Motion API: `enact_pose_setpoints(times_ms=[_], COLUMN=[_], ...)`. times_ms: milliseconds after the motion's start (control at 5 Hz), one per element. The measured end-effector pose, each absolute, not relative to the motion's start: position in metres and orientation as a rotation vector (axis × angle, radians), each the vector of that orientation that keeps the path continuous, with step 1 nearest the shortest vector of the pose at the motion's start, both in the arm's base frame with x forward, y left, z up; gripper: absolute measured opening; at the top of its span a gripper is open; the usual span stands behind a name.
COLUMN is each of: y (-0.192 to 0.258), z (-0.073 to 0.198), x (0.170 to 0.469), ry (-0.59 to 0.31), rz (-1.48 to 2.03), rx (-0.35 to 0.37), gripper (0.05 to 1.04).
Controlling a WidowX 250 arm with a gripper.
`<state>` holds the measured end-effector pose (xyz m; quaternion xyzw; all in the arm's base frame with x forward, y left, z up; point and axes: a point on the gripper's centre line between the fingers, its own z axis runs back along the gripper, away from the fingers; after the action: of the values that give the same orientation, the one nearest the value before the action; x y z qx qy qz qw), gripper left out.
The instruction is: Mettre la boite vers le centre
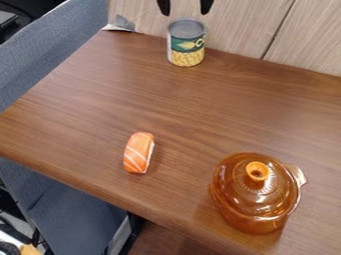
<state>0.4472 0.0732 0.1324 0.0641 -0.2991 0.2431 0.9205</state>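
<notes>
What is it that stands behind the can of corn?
Behind the can, a pale wood-grain panel is visible. The part of table and panel that the can covers cannot be seen.

Bright lt w/ soft shadows

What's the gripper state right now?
Gripper: open, fingers apart with nothing between them, at the top edge of the view; the can stands upright on the table, not gripped.
</notes>
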Motion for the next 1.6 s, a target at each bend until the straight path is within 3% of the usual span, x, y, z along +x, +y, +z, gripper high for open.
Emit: enact_pose_setpoints(times_ms=[600, 1000, 1600], y=[0.105, 0.111, 0.116], z=[0.117, 0.109, 0.073], x=[0.488, 0.501, 0.502], ry=[-0.611, -0.579, -0.47], rz=[0.621, 0.645, 0.675], rx=[0.122, 0.126, 0.173], gripper=[1.0, 1.0, 1.0])
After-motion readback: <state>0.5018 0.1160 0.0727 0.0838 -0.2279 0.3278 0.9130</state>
